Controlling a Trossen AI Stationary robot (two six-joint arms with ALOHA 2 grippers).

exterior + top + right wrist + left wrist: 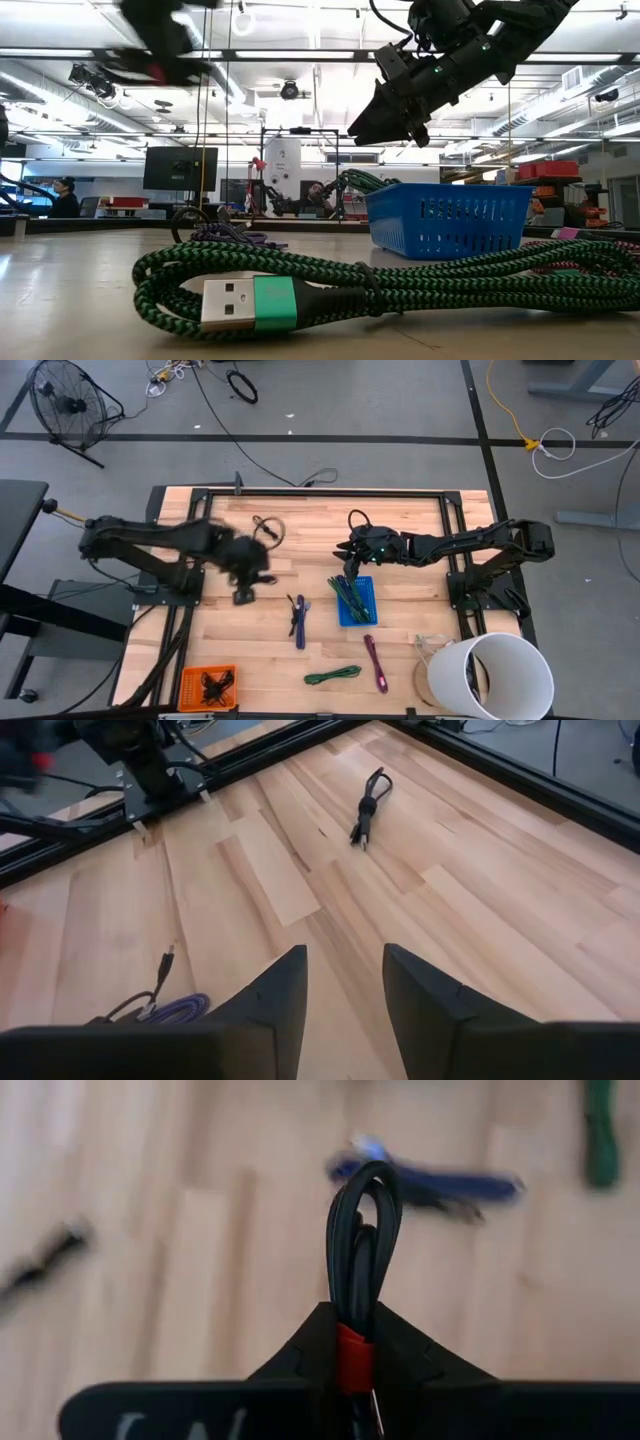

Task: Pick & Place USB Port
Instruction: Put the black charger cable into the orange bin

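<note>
High view, progress: the left gripper [243, 582] carries a black cable [244, 595] above the desk [400, 520], well apart from the orange bin [190, 678]. Sorting looks partly done. A purple cable [299, 620], a green cable [333, 676], a magenta cable [376, 663] and a coiled black cable [268, 527] lie loose.
High view, containers: the blue basket [365, 615] holds green cables; the orange bin holds dark cables; a white bucket [530, 660] stands at the desk corner, its contents unclear.
Low view: the right gripper [385, 128] hangs above the blue basket [450, 222]; the green cable [330, 285] lies nearest.
Left wrist view: the left gripper [352, 1370] is clamped on the folded black cable [362, 1230].
Right wrist view: the right gripper [345, 985] has its fingers apart, empty.
</note>
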